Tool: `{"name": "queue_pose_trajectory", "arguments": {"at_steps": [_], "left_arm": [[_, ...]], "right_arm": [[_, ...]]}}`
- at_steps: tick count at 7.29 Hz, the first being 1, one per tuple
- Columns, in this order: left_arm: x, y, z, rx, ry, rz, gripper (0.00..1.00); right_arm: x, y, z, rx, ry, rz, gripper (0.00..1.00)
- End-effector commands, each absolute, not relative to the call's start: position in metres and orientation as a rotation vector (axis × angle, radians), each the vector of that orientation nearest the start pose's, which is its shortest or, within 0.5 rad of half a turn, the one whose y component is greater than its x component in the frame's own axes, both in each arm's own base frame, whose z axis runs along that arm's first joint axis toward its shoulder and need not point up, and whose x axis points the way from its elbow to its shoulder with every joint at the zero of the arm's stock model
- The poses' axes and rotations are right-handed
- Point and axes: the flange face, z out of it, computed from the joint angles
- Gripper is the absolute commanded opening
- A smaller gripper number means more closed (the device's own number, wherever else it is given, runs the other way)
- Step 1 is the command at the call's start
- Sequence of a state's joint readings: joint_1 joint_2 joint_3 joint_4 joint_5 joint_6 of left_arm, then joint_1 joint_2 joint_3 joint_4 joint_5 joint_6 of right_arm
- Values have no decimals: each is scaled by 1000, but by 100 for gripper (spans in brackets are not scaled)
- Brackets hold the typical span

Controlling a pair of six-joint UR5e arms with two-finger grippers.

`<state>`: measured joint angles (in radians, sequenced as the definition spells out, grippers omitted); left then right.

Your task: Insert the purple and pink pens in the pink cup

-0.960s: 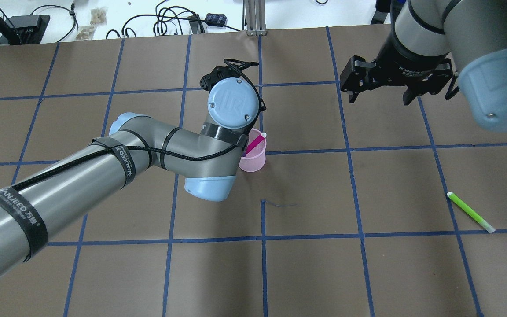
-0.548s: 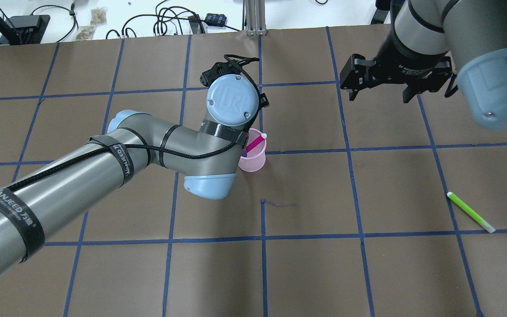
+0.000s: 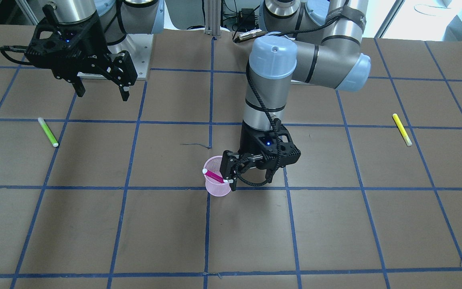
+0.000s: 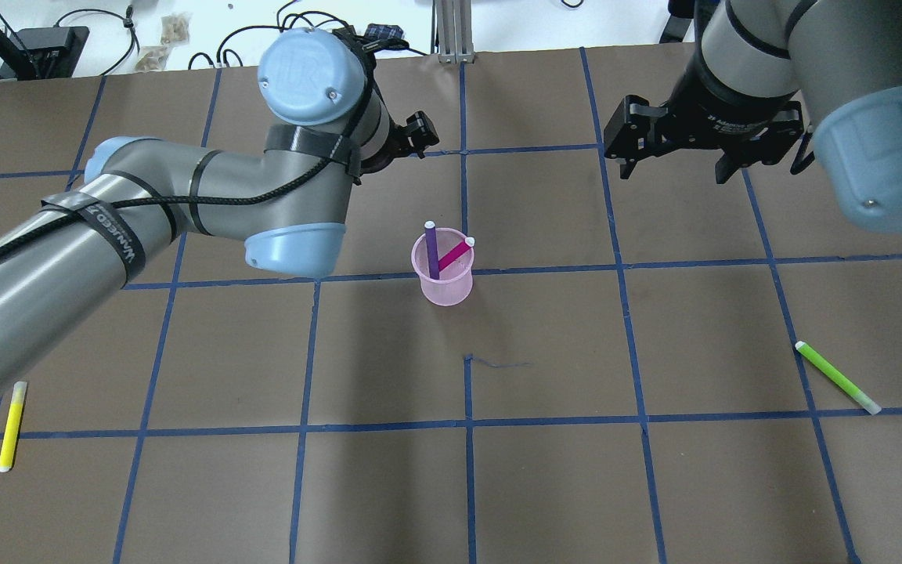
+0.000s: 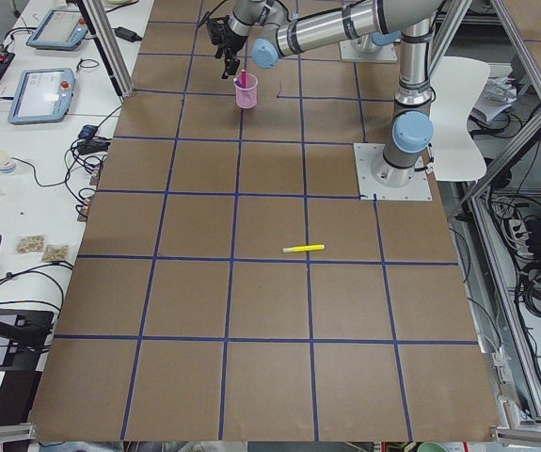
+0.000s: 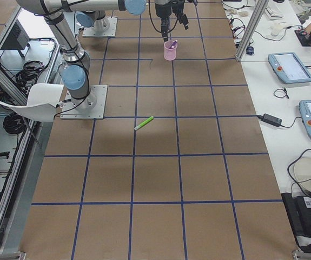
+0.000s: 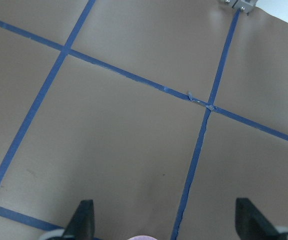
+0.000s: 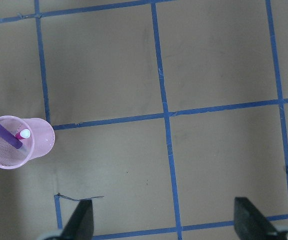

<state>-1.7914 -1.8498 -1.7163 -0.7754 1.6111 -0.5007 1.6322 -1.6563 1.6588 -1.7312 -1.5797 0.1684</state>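
The pink cup stands upright mid-table. A purple pen and a pink pen lean inside it, white caps up; both also show in the right wrist view, purple and pink. My left gripper is open and empty. In the overhead view it sits beyond the cup, apart from it. In the front-facing view it is right beside the cup. My right gripper is open and empty, high at the far right.
A green pen lies on the table's right side. A yellow pen lies at the near left. Blue tape lines grid the brown table. Cables and boxes lie past the far edge.
In the overhead view my left arm has swung away from over the cup, up and to the left. The purple pen now shows standing in the cup. The right arm has not moved.
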Motion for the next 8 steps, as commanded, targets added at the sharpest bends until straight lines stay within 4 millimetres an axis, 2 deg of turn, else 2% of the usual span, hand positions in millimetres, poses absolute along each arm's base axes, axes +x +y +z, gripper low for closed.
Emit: {"name": "queue_pose_trajectory", "arguments": {"at_steps": [1,2,3,4,5,6,8], "left_arm": [[-196,-568,393,-198,3126,-313,100],[-159,-569,412,-93,3110,-241,100],[-133,-567,429,-107,3102,-257,100],[-111,-558,439,-158,3099,-202,100],[-97,-550,458,-156,3094,-239,100],[-96,-536,463,-151,3086,-206,100],[-100,-525,465,-117,3104,-178,100]], "right_arm": [[161,-461,504,167,3119,-255,100],[161,-461,505,175,3112,-255,100],[164,-465,506,155,3095,-248,100],[166,-467,510,152,3076,-248,100],[165,-471,516,152,3079,-259,100],[163,-478,516,157,3093,-210,100],[163,-486,520,158,3099,-184,100]]}}
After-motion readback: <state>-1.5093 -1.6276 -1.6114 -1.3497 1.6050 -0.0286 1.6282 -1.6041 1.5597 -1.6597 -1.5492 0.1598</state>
